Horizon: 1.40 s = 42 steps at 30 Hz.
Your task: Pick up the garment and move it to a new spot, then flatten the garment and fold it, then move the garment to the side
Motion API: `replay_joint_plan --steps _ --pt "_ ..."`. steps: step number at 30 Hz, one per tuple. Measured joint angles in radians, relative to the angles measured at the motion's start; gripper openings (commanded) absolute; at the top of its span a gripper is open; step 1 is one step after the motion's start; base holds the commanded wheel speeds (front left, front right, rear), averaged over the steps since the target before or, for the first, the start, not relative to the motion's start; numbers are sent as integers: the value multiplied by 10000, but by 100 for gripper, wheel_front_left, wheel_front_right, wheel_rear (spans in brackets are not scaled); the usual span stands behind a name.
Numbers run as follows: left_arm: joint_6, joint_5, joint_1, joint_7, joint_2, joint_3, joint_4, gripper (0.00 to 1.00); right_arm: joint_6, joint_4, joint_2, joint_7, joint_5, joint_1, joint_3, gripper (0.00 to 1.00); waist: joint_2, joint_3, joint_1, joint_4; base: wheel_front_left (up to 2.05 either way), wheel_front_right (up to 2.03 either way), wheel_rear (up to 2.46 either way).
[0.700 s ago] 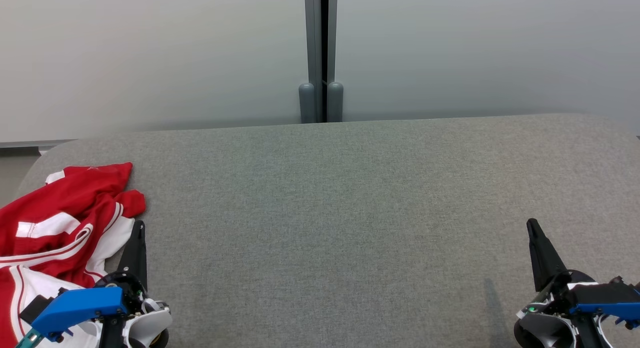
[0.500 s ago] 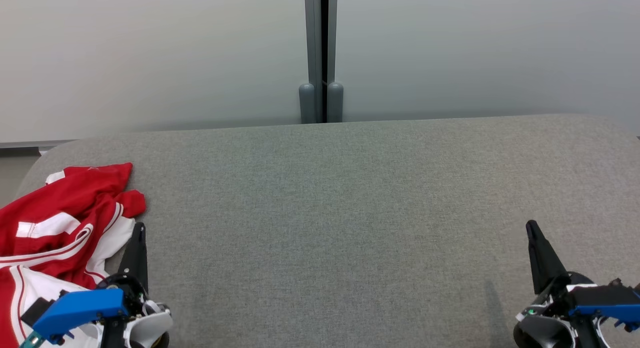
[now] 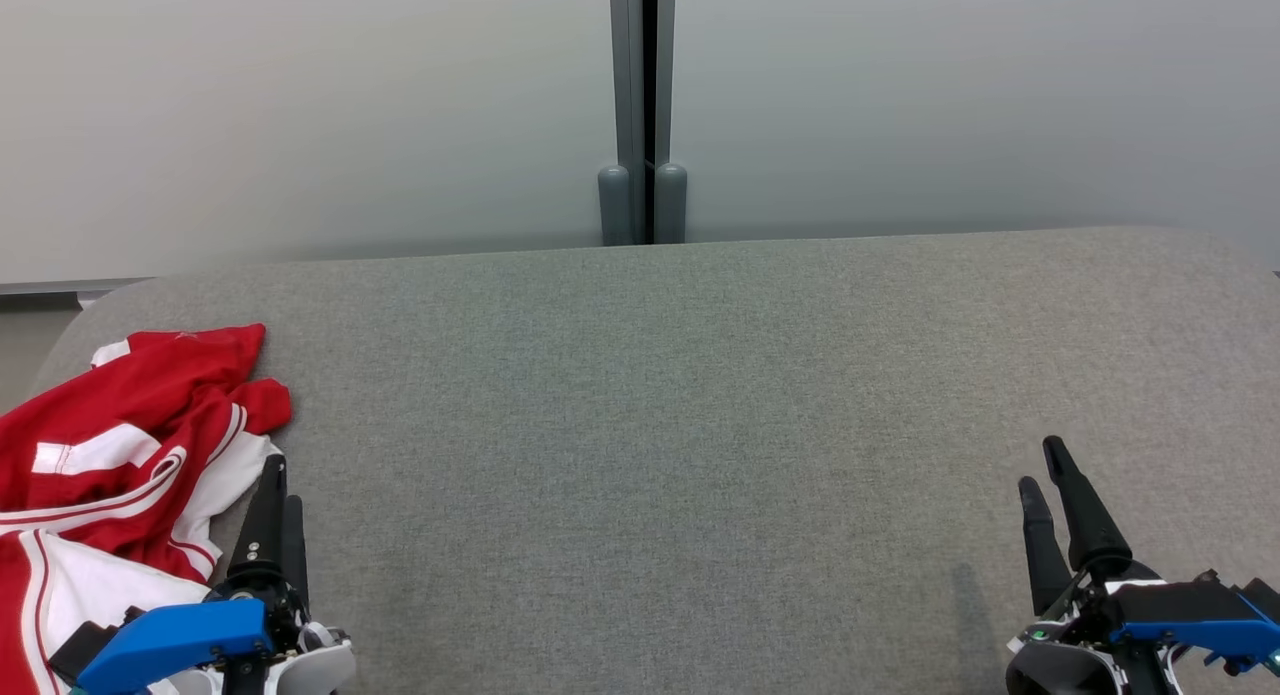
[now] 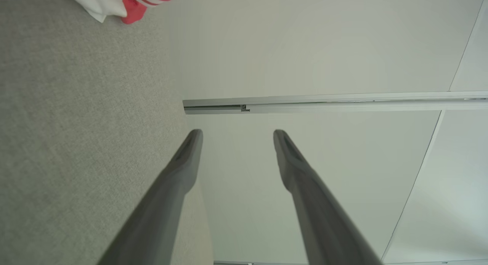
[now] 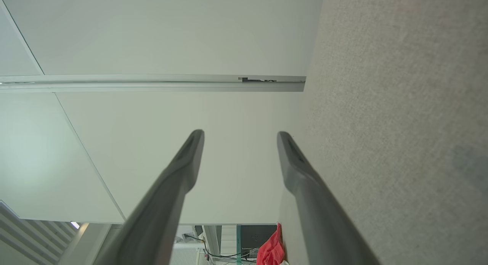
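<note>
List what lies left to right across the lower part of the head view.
Crumpled red and white garment → left claw → right claw.

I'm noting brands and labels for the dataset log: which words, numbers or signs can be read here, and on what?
None can be read. The red and white garment shows white stripes and patches among its folds, but no legible letters or numbers. The grey table, the wall panels, the left gripper and the right gripper carry no visible print.
</note>
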<state>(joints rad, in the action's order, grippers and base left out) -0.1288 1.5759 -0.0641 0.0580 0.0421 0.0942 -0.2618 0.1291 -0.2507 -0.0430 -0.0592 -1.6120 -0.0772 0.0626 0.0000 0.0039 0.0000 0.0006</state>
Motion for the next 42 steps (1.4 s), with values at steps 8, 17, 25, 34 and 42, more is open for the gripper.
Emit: replay_joint_plan --steps 8,17,25,34,42 --pt "0 -922 -45 -355 6 6 318 100 0 382 -10 355 201 -39 -347 100 0 -1 0 4 0 0 0" --pt "-2 -2702 -68 -727 8 6 481 100 0 631 -130 729 1346 -206 -727 100 0 7 0 26 0 0 0" --pt "-2 -4466 -114 -1030 10 -59 619 100 0 732 -123 1039 2750 -240 -763 100 0 26 0 51 0 0 0" --pt "-2 -6646 -120 -1323 15 -201 683 100 0 897 -167 1329 4589 -267 -863 100 0 31 1 73 0 0 0" --pt "146 -8623 -121 -1570 73 -384 656 100 0 742 -290 1580 6715 -321 -1076 100 0 41 1 72 0 0 0"
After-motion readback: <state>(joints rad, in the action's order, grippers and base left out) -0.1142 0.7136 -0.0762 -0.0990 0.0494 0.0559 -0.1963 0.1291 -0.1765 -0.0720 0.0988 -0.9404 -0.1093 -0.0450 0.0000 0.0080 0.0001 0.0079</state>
